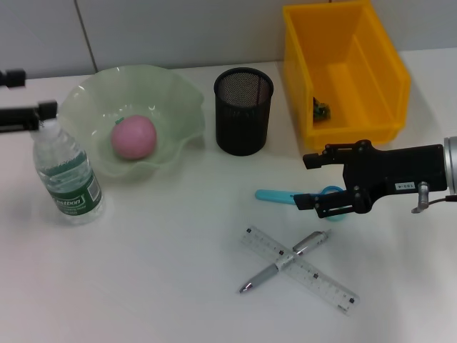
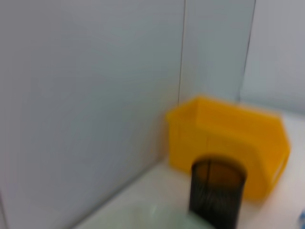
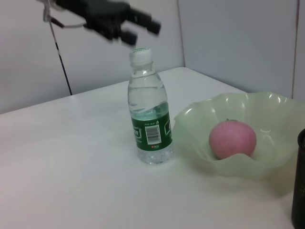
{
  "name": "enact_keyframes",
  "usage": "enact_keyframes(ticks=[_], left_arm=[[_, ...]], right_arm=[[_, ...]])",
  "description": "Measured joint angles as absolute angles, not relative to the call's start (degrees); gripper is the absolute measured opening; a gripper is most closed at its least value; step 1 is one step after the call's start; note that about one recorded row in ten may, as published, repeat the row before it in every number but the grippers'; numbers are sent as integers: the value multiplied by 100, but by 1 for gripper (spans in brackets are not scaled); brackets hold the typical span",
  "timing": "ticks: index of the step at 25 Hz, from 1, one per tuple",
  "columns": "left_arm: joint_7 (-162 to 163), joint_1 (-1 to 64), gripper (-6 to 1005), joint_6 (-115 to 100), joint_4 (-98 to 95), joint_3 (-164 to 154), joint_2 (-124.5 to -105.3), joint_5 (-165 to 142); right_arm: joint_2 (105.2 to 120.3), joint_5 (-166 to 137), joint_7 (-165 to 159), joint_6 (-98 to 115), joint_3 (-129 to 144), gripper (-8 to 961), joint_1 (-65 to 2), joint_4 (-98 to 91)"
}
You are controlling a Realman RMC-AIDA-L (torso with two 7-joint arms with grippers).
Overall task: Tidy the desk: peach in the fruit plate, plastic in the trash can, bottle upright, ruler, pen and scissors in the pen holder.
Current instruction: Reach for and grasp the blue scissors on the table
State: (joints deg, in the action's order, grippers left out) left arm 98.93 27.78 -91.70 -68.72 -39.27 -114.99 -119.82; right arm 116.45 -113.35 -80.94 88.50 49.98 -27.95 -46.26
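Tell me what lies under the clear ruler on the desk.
A silver pen lies on top of the clear plastic ruler, crossing it; the pen's two ends stick out on both sides. Only the white desk shows under the ruler.

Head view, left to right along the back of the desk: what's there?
Left gripper → water bottle → fruit plate holding the peach → mesh pen holder → yellow bin.

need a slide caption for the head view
Right pincer open above scissors; peach in plate, bottle upright, pen and ruler crossed.
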Motion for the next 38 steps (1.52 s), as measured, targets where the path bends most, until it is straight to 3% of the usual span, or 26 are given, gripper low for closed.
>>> enact_keyframes(ticks=[3, 9, 11, 16, 17, 38], left_arm=[[9915, 2685, 837, -9942, -6793, -3561, -11374, -10767], [9963, 2639, 838, -10789, -6786, -3598, -11417, -10029], [9869, 2614, 837, -11057, -6779, -3894, -11647, -10001], [9790, 2590, 834, -11053, -6762, -4071, -11738, -10048], [9506, 2489, 833, -10817, -6477, -4700, -11841, -10147], [7817, 2485, 832, -9233, -4437, -5656, -11809, -11236]], right_arm=[[11645, -11328, -8144, 8864, 4992, 810, -2799, -4646], [11633, -11324, -8180, 8913, 4991, 810, -2802, -4662], [11629, -11324, -8182, 8915, 4992, 810, -2803, -4653], [11624, -11346, -8187, 8926, 4992, 810, -2824, -4643], [11624, -11346, -8187, 8926, 4992, 810, -2824, -4643], [11488, -11459, -8604, 9244, 5026, 810, -2865, -4610]])
